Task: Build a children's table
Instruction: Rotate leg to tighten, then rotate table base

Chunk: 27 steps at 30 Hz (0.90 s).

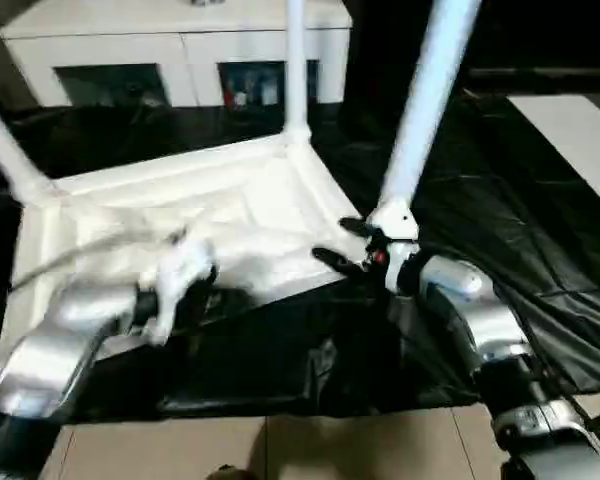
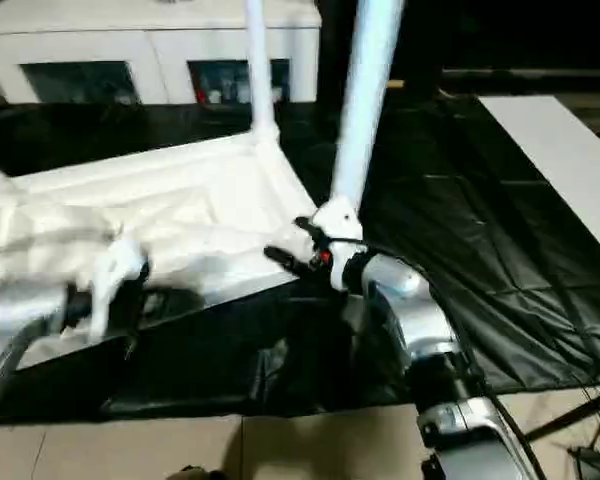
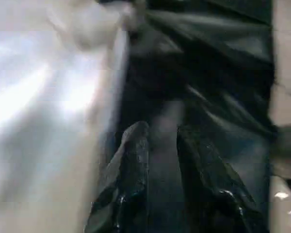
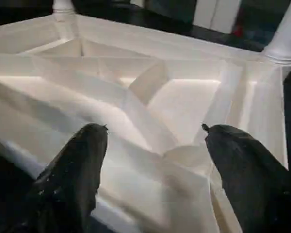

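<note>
The table top (image 1: 180, 215) is lying upside down on a black sheet (image 1: 460, 240) spread over the floor, its ribbed, X-braced underside facing up. White legs are standing in its corner sockets: one at the far corner (image 1: 296, 70), one at the left corner (image 1: 5, 150), and a third (image 1: 425, 100) rising tilted at the near right corner. Behind the top a white cabinet (image 1: 180, 45) with glass doors is standing against the wall. A pale board (image 1: 580, 140) is lying on the sheet to the right, well apart from the top.

The right end effector (image 1: 352, 245) is sitting at the near right corner, just beside the foot of the tilted leg. Its two black fingers (image 4: 72, 170) are standing spread wide, both inward of the corner rim, with the ribbed underside showing between them in the right wrist view. They are not pinching anything that can be made out; whether they are touching the rim cannot be told.

The left end effector (image 1: 195, 275) is hovering over the near edge of the top, on its left half, blurred in both eye views. In the left wrist view its dark fingers (image 3: 131, 170) are standing slightly parted over the black sheet, with the white edge of the top beside them, and nothing is showing between them.
</note>
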Available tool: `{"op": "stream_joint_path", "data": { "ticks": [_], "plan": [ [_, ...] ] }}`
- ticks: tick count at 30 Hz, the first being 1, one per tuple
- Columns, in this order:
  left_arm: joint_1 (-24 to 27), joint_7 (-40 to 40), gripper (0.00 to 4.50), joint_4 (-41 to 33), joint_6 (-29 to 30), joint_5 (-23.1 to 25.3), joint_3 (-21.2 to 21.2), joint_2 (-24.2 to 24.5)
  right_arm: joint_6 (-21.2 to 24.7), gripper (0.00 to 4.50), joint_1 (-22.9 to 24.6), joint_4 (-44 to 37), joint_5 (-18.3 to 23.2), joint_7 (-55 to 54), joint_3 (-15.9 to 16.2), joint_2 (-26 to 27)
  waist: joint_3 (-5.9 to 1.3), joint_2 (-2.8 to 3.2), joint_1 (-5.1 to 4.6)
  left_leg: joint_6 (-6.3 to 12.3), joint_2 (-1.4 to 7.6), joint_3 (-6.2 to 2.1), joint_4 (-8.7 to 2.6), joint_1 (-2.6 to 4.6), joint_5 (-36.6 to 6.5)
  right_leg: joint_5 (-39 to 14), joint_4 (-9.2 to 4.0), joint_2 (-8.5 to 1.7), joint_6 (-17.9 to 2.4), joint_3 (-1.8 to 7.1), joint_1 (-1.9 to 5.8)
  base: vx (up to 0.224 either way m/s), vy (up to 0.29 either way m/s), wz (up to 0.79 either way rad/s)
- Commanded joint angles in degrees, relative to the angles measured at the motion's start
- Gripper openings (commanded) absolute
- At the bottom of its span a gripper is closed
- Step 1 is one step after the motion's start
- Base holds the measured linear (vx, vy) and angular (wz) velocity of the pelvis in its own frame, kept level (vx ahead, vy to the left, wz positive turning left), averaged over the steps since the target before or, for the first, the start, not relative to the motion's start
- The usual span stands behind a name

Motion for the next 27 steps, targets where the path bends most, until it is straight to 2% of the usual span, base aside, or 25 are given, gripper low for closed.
{"op": "stream_joint_path", "data": {
  "ticks": [1, 2, 3, 4, 5, 6, 7, 8, 9, 11, 12, 13, 18, 21, 27],
  "plan": [
    [3.2, 0.9, 1.13, -5.6, 4.9, -0.1, 0.1, 1.5, -1.6, 3.58, -3.1, 5.8, -2.1, -7.2, -2.4, 0.1, -3.48, 0.15, -0.77, -1.28, 1.42, -0.38, -4.53, 2.54, -14.8, -8.9, -3.60, -1.64, -12.9, 1.67, 1.57, 0.000, 0.000, 0.00],
    [3.2, 0.9, 1.13, -5.6, 4.9, -0.1, 0.1, 1.5, -1.6, 3.58, -3.1, 5.8, -2.1, -7.2, -2.4, 0.1, -3.33, 0.11, -0.91, -1.50, 1.24, -0.49, -4.70, 2.22, -15.2, -10.2, -3.71, -1.58, -12.5, 1.58, 1.81, 0.000, 0.000, 0.00],
    [4.4, 1.7, 1.13, -5.9, 5.3, 1.3, -0.3, 1.6, -1.8, 3.58, -4.0, 7.8, -2.6, -9.4, -3.0, 0.1, -3.46, 0.50, -0.53, -2.02, 1.24, -0.29, -4.52, 2.95, -16.4, -11.9, -4.07, -1.60, -11.6, 1.69, 1.27, 0.000, 0.000, 0.00],
    [5.3, 2.9, 1.13, -5.9, 5.3, 3.0, -0.6, 1.6, -2.1, 3.58, -4.9, 9.7, -3.2, -11.6, -3.4, -0.1, -3.33, 0.41, -0.74, -2.22, 1.15, -0.22, -4.48, 3.00, -17.1, -12.2, -4.19, -1.46, -11.4, 1.79, 1.12, 0.000, 0.000, 0.00],
    [5.3, 2.9, 1.13, -5.9, 5.3, 3.0, -0.6, 1.6, -2.1, 3.58, -4.9, 9.7, -3.2, -11.6, -3.4, -0.1, -3.37, 0.29, -0.75, -2.48, 1.06, -0.33, -4.48, 2.81, -17.2, -12.6, -4.21, -1.49, -10.8, 1.81, 1.41, 0.000, 0.000, 0.00],
    [5.9, 4.8, 1.13, -5.1, 4.7, 5.0, -0.8, 1.3, -2.3, 3.58, -5.8, 11.5, -3.9, -14.0, -3.8, -0.6, -3.45, 0.27, -0.59, -2.49, 1.07, -0.31, -4.42, 2.90, -17.1, -12.6, -4.26, -1.53, -10.4, 1.85, 1.40, 0.000, 0.000, 0.00],
    [7.6, 8.7, 1.13, -4.6, 5.6, 6.7, -1.4, 1.6, -2.8, 3.58, -8.3, 16.0, -4.9, -19.3, -5.6, -2.1, -3.37, 0.48, -0.82, -3.15, 1.02, -0.42, -4.47, 2.75, -17.3, -12.4, -4.17, -1.44, -10.2, 1.77, 1.38, 0.000, 0.000, 0.00],
    [8.0, 9.8, 1.13, -4.4, 6.0, 7.0, -1.5, 1.6, -2.9, 3.58, -9.0, 17.3, -5.1, -20.7, -6.2, -2.7, -3.50, 0.43, -0.83, -3.33, 1.03, -0.49, -4.48, 2.66, -17.2, -12.3, -4.10, -1.52, -10.1, 1.70, 1.61, 0.000, 0.000, 0.00],
    [8.0, 9.8, 1.13, -4.4, 6.0, 7.0, -1.5, 1.6, -2.9, 3.58, -9.0, 17.3, -5.1, -20.7, -6.2, -2.7, -3.72, 0.43, -0.57, -3.41, 0.95, -0.38, -4.24, 2.97, -16.6, -11.6, -4.07, -1.41, -9.8, 1.68, 1.49, 0.000, 0.000, 0.00],
    [8.9, 10.7, 1.13, -4.7, 6.5, 7.0, -1.3, 1.8, -3.5, 3.58, -10.2, 19.7, -5.1, -22.0, -7.1, -4.3, -3.69, 0.46, -0.38, -3.13, 0.93, -0.17, -3.98, 3.23, -16.2, -9.4, -4.04, -1.11, -10.0, 1.77, 1.18, 0.000, 0.000, 0.00],
    [9.3, 11.0, 1.13, -5.0, 6.8, 6.8, -1.1, 1.8, -4.0, 3.58, -10.8, 20.9, -5.1, -22.3, -7.3, -5.1, -3.76, 0.35, -0.30, -2.91, 0.86, -0.16, -3.90, 3.08, -15.7, -8.6, -3.95, -1.05, -10.0, 1.76, 1.38, 0.000, 0.000, 0.00],
    [10.0, 11.6, 1.13, -5.7, 7.1, 6.5, -0.6, 1.5, -5.4, 3.58, -12.2, 24.1, -5.2, -23.3, -7.7, -6.8, -4.02, 0.18, -0.36, -2.23, 0.74, -0.33, -3.77, 2.32, -13.1, -5.7, -3.33, -1.23, -10.7, 1.60, 2.02, 0.000, 0.000, 0.00],
    [10.7, 12.1, 1.13, -6.3, 5.2, 5.4, 1.4, 0.0, -7.6, 3.58, -15.1, 29.8, -5.7, -24.7, -8.6, -10.7, -4.26, -0.17, -0.16, -0.34, 0.56, -0.25, -3.20, 1.91, -9.6, -1.9, -3.02, -1.24, -11.6, 1.41, 2.57, 0.000, 0.000, 0.00],
    [11.8, 12.1, 1.13, -7.5, 3.4, 3.3, 2.7, -0.6, -9.6, 3.58, -17.3, 34.3, -6.4, -26.4, -9.2, -12.8, -4.27, -0.49, -0.47, 0.54, 0.41, -0.16, -2.96, 1.59, -9.2, -1.5, -2.88, -1.16, -12.4, 1.32, 2.71, 0.000, 0.000, 0.00],
    [15.3, 10.1, 1.13, -10.5, 1.2, -0.4, 6.5, 0.1, -12.4, 3.58, -19.6, 38.7, -6.9, -26.5, -8.9, -14.4, -4.28, -0.63, -0.73, 2.04, 0.62, -0.14, -2.71, 1.49, -9.1, -2.6, -2.85, -1.28, -13.0, 1.28, 2.64, 0.000, 0.000, 0.00]
  ]
}}
